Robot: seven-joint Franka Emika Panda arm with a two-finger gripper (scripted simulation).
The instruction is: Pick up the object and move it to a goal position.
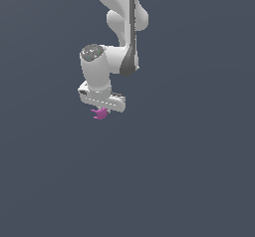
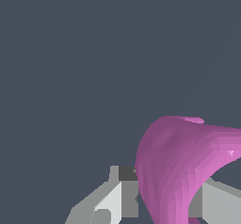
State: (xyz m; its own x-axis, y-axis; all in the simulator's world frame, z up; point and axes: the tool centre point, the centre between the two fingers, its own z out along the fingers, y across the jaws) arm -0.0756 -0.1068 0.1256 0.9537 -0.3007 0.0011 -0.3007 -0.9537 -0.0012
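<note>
The tiny magenta-purple curved piece with small prongs (image 1: 100,113) sits directly under the white robot gripper (image 1: 102,107), touching its underside between the fingers, which appear clamped on it in the wrist view. In the exterior view its long axis runs roughly sideways, prongs pointing to that view's left.

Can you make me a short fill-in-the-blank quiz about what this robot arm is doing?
1. The small curved object is coloured ____.
2. In the exterior view, the object sits directly ____ the white end effector.
3. In the wrist view, the object sits ____ the grey fingers.
4. The arm itself is coloured ____.

Answers: magenta; below; between; white
</note>
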